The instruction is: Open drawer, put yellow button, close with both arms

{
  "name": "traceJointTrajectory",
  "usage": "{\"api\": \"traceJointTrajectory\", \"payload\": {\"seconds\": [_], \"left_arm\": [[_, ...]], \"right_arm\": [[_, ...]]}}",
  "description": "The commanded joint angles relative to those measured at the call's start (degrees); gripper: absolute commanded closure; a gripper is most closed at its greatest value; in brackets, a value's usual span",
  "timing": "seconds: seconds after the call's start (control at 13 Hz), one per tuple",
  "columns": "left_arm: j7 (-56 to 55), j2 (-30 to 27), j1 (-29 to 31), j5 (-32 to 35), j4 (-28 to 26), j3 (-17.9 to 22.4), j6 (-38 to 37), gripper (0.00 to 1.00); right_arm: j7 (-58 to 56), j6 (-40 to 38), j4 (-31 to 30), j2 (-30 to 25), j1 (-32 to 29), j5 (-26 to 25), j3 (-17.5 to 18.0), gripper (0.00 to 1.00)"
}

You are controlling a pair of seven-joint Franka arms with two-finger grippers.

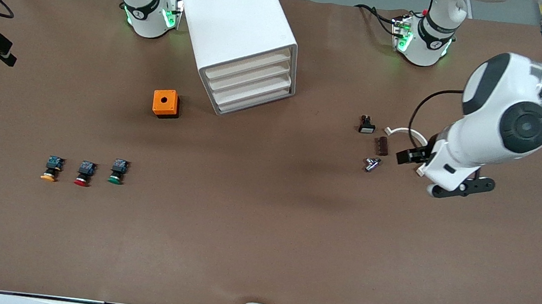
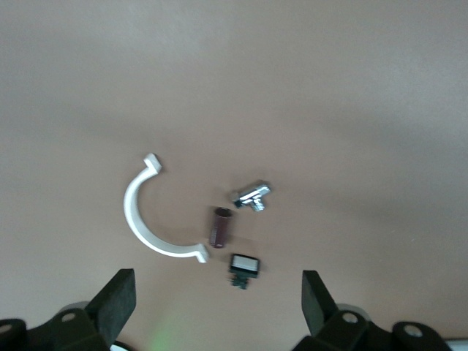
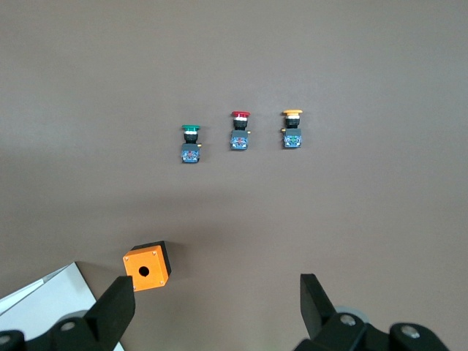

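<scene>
Nearest, yellow button (image 1: 51,169) lies on its side, yellow-orange cap, blue rear; both hands gape wide, empty.

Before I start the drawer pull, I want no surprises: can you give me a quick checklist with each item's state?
1. Top flat-fronted drawer of the white box cabinet shut, ready to pull: ok.
2. Tiny yellow-capped push-button free on the brown table: ok.
3. Left pincer open, empty, over the small parts: ok.
4. Right pincer open, empty: ok.
5. Orange box clear of the drawer front: ok.
</scene>
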Motion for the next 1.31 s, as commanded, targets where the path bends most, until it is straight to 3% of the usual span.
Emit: {"api": "traceJointTrajectory", "payload": {"seconds": [0.0,0.54,0.77,1.23], "left_arm": [[-10.3,3.3,-4.5,0.4,1.3,-0.1,1.8,0.0],[-33.6,8.1,-12.0,-10.9,1.2,-0.2,3.3,0.0],[-44.5,11.4,-15.0,-18.2,1.6,-0.2,3.3,0.0],[-67.1,15.2,-18.0,-30.5,1.6,-0.2,3.3,0.0]], "right_arm": [[-0.7,0.0,1.2,0.0,-1.5,0.8,0.3,0.0],[-2.9,0.9,2.0,3.6,-3.2,0.3,0.3,0.0],[-5.4,4.5,2.1,8.2,-3.6,-0.4,0.3,0.0],[-5.5,16.9,2.7,23.0,-6.7,-0.5,0.3,0.0]]}}
